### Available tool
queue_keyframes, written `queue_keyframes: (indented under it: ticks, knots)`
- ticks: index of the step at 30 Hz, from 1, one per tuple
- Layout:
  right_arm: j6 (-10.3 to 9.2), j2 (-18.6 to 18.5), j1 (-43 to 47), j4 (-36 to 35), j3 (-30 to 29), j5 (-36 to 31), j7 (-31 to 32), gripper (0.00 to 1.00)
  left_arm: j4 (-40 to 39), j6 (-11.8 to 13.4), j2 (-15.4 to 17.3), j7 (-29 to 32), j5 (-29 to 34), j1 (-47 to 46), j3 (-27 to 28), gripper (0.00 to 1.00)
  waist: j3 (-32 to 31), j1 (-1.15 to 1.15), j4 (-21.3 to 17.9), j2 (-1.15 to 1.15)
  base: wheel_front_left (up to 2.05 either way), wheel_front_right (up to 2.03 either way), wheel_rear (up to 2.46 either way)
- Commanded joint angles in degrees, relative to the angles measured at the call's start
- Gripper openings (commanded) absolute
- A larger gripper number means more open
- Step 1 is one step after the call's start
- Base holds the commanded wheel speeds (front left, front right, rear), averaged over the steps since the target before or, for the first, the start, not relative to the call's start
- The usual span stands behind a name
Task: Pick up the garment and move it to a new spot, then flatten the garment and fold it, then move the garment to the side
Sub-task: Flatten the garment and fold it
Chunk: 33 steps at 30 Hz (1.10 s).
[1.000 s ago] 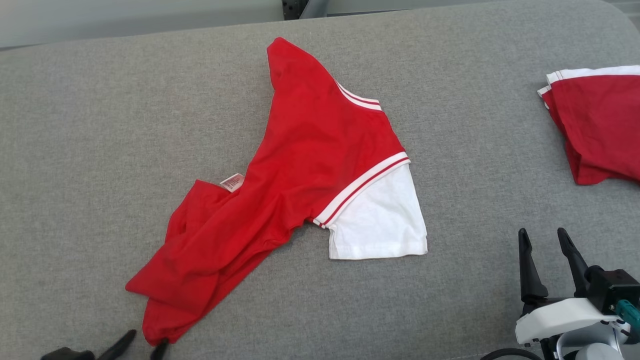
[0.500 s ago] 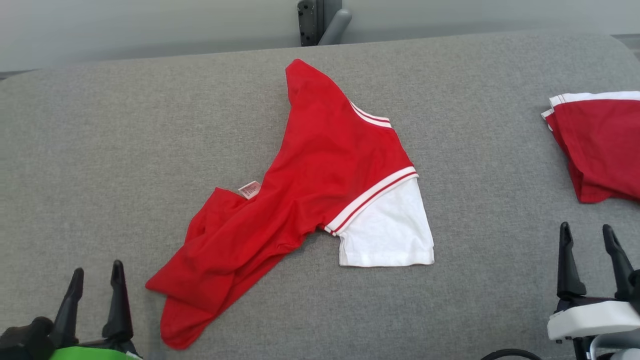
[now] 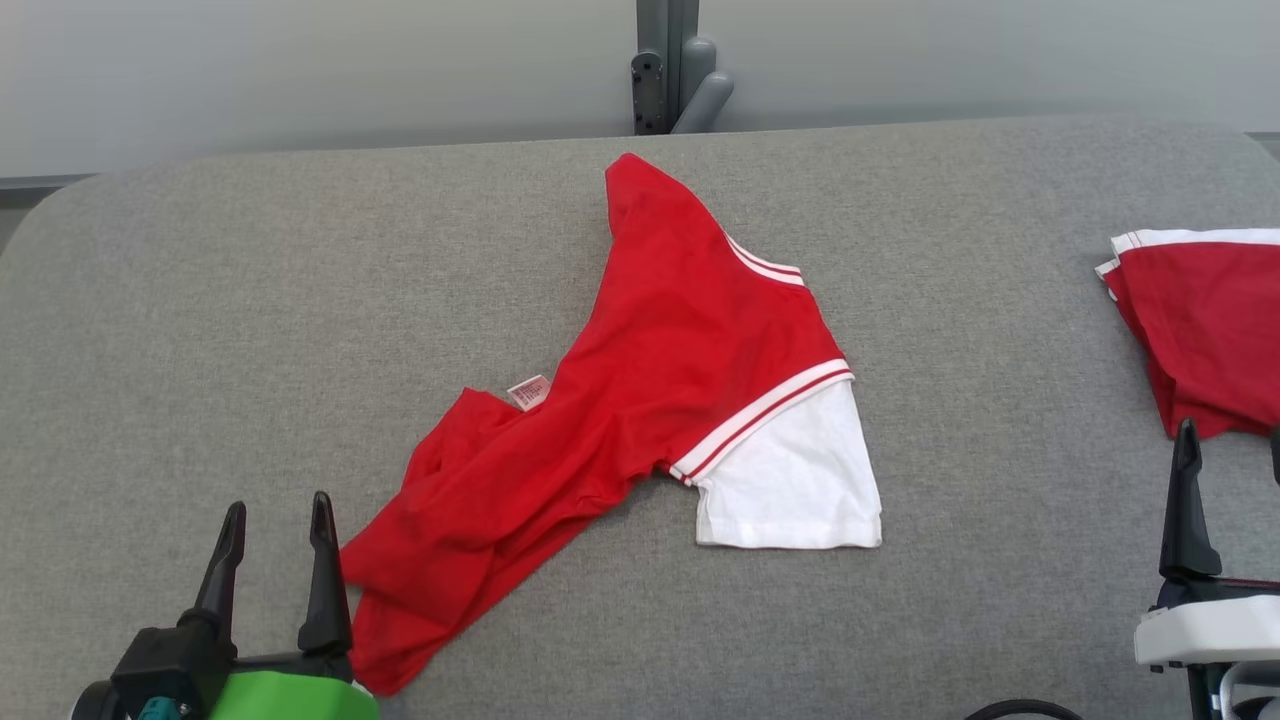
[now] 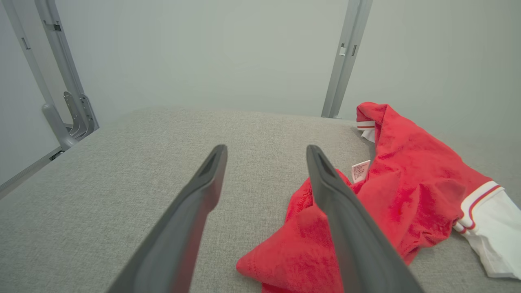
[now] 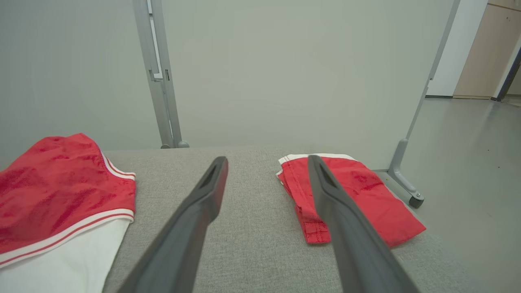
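- Garment (image 3: 650, 400) lies rumpled in the middle of the table (image 3: 200, 300), red body bunched toward the left gripper (image 3: 278, 505), white sleeve flat; its shape matches a second ago, only the camera has tipped up
- Left gripper was right at the hem's low corner a second ago; now it stands just beside it, fingers apart and empty
- Right gripper (image 5: 266, 160) waits open near the folded shirt (image 3: 1210, 330) at the right edge
- My guess: the move is done and flattening comes next
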Motion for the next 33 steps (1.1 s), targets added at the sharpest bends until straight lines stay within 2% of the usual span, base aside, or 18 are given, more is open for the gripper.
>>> queue_keyframes:
  ticks: [1,11,33]
  knots:
    - [-0.11,0.0,0.9,0.8,0.0,-0.4,0.0,1.00,1.4,-0.9,-0.5,0.0,1.7,0.0,0.6,1.00,-0.4,0.00,-0.1,0.00,0.00,0.00,0.00]
    - [-0.11,-0.1,3.0,4.5,3.0,-2.0,0.0,1.00,4.5,-4.3,-2.0,0.0,3.5,2.8,1.7,1.00,-2.1,0.00,0.6,0.00,0.00,0.00,0.00]
    - [-0.11,-0.5,2.3,6.3,4.6,-1.8,0.0,1.00,4.9,-4.8,-0.9,0.0,2.8,2.9,0.4,1.00,-2.9,0.00,1.6,0.00,0.00,0.00,0.00]
